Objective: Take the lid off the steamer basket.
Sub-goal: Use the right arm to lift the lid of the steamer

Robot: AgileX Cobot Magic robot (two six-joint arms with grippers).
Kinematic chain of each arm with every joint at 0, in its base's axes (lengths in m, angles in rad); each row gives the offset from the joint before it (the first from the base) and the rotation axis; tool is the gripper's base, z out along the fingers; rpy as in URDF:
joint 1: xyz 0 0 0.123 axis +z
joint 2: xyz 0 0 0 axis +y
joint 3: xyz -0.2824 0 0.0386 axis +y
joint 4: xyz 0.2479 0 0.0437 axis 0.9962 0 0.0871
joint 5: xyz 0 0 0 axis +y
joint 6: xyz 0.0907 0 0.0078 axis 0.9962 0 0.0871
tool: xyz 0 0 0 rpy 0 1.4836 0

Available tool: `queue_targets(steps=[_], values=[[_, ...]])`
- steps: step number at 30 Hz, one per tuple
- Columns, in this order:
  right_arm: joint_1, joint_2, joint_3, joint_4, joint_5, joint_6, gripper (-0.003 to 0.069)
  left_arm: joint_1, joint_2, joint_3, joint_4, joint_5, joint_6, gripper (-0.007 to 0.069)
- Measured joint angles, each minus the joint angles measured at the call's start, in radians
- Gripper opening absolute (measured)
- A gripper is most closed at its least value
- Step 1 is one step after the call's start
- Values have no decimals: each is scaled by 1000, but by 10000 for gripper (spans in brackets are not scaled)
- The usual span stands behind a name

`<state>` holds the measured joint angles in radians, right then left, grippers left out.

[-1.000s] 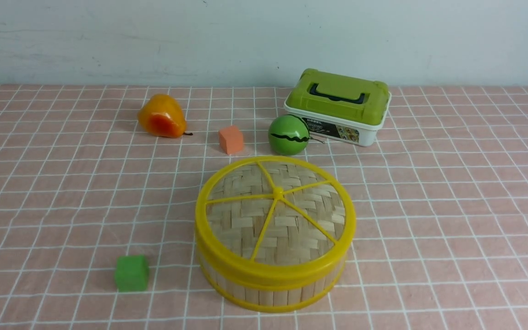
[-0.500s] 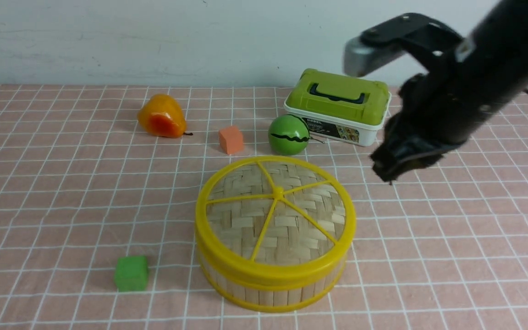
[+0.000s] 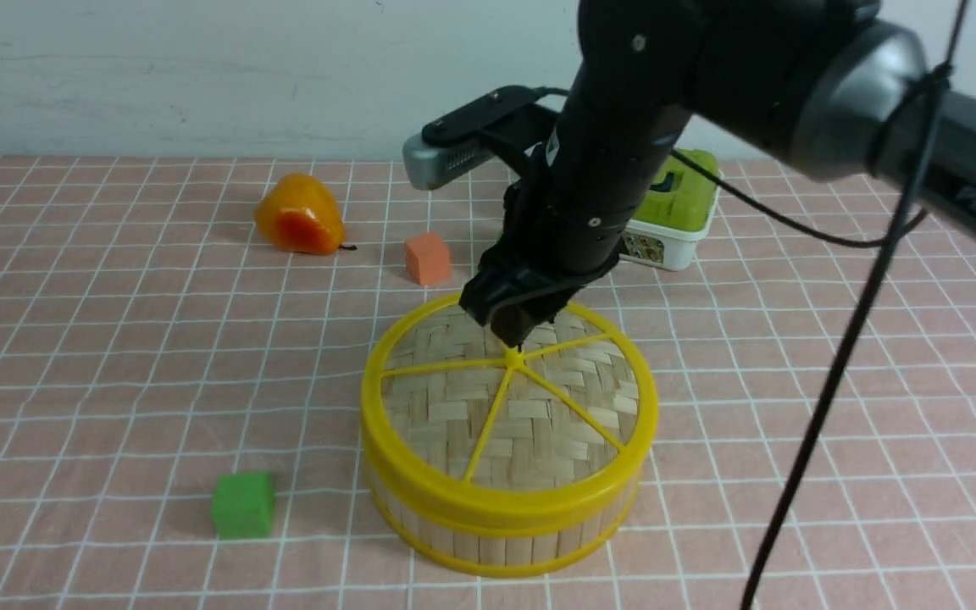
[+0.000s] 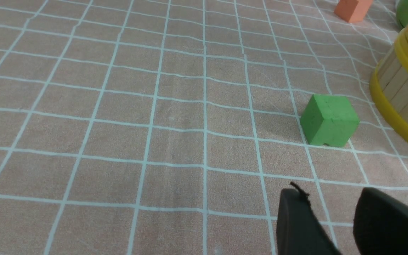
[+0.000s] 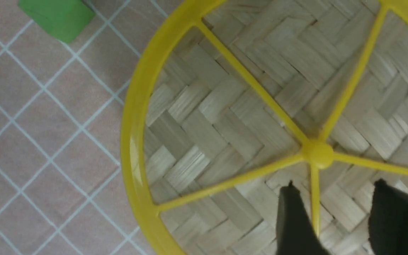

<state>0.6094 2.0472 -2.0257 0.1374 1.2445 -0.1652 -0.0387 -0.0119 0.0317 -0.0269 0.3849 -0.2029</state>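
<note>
Left hand (image 4: 331, 198), low over the table (image 3: 115, 381) by the near edge: two dark fingers (image 4: 296, 219) parted, bare cloth between them, nothing held. Pink cloth with a white grid covers the table.

Green cube (image 3: 242, 504) close to the near edge, left of the steamer basket (image 3: 496, 532), apart from it.

Steamer basket stands upright toward the near edge, about midway across. Bamboo-slat wall, yellow rings top and bottom.

Lid (image 3: 539, 424) sits flat on the basket, closing it. Woven bamboo, yellow rim, five spokes meeting at the centre knob (image 3: 513, 357).

Right hand (image 3: 515, 329) points down over the lid's middle, tips just above the knob on its far side. Cannot tell if it touches. In the right wrist view the fingers (image 5: 290, 219) are about half open, one on either side of a spoke (image 5: 313, 191) just beside the knob, gripping nothing.

Orange cube (image 3: 427, 257) beyond the basket, slightly left of it, well apart.

Pear (image 3: 300, 215), orange-yellow, lying on its side toward the far edge, left of the orange cube.

White box with green lid (image 3: 679, 216) near the far edge, right of centre, mostly hidden behind the right arm.
</note>
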Motion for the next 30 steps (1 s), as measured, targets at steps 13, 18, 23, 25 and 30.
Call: queue_targets(steps=[13, 18, 23, 25, 30], values=[[0, 99, -12, -11, -62, 27, 290, 0, 0, 0, 0, 0, 0, 239], [0, 105, -13, -11, -64, 27, 165, 0, 0, 0, 0, 0, 0, 239], [-1, 112, -16, -15, -64, 27, 99, 0, 0, 0, 0, 0, 0, 239], [-1, 113, -20, -15, -62, 27, 89, 0, 0, 0, 0, 0, 0, 239], [-1, 113, -82, -16, -16, 27, 85, 0, 0, 0, 0, 0, 0, 239]])
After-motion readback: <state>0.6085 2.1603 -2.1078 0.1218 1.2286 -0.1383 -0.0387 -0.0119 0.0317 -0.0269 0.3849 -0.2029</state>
